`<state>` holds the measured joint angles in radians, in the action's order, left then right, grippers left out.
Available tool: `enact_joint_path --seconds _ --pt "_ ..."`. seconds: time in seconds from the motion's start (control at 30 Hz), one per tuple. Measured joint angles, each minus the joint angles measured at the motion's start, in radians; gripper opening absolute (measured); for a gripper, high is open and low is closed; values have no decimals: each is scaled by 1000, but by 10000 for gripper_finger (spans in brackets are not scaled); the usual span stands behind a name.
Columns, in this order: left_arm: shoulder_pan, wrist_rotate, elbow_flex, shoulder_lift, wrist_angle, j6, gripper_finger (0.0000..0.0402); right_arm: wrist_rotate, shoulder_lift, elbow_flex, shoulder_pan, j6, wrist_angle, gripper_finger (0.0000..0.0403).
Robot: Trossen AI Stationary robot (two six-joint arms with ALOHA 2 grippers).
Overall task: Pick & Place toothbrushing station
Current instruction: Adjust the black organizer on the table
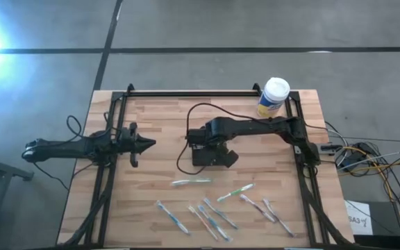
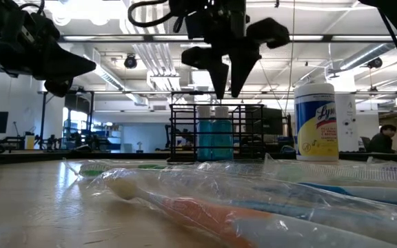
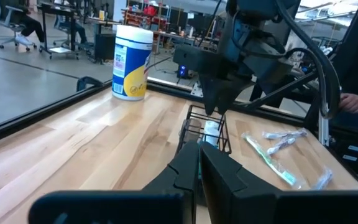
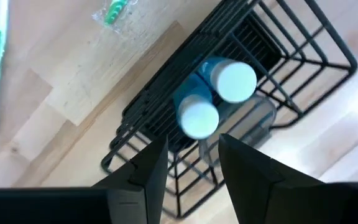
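Note:
The toothbrushing station (image 1: 201,157), a small black wire caddy, stands on its base at the table's middle. It holds two blue tubes with white caps (image 4: 216,93). It also shows in the low view (image 2: 212,134) and the left wrist view (image 3: 207,130). My right gripper (image 2: 227,86) hangs open just above it, fingers pointing down, touching nothing. In the right wrist view (image 4: 191,158) its fingers stand over the caddy's wire rim. My left gripper (image 1: 148,144) is shut and empty at the table's left, pointing toward the caddy.
A tall white-capped, yellow-labelled canister (image 1: 273,97) stands at the far right. Several wrapped toothbrushes (image 1: 214,208) lie scattered along the near part of the table, one (image 1: 191,182) just in front of the caddy. A black cable (image 1: 186,139) loops beside the caddy's left.

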<state>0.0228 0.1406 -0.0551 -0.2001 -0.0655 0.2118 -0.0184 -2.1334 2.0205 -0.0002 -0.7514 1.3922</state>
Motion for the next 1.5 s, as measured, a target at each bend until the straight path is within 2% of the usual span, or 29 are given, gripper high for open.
enact_joint_path --seconds 0.13,0.2,0.27,0.33,0.47,0.63,0.73,0.87,0.93,1.17,1.5 --pt "0 0 0 0 -28 -2 21 39 14 53 -6 84 72 135" --pt "0 0 0 0 -42 -2 21 144 46 70 -20 140 72 129" --pt "0 0 0 0 -48 -1 21 298 100 63 -42 183 44 121" --pt "0 0 0 0 -47 6 21 370 183 14 -48 227 -35 111" --pt "0 -9 1 -6 -48 76 17 374 384 -188 -31 318 -279 86" --pt "-8 -95 22 -45 -47 139 5 138 667 -540 14 573 -554 41" --pt "-29 -104 30 -92 -44 174 4 32 800 -740 53 760 -694 15" --pt "-58 -95 30 -186 -95 228 3 -192 915 -934 121 1001 -744 9" --pt "-70 -92 30 -241 -154 251 2 -268 952 -1008 142 1091 -739 8" --pt "-100 -51 -26 -476 -197 346 2 -296 980 -1192 147 1326 -749 8" --pt "-114 -53 -193 -850 -197 360 3 -296 848 -1305 145 1392 -921 8"
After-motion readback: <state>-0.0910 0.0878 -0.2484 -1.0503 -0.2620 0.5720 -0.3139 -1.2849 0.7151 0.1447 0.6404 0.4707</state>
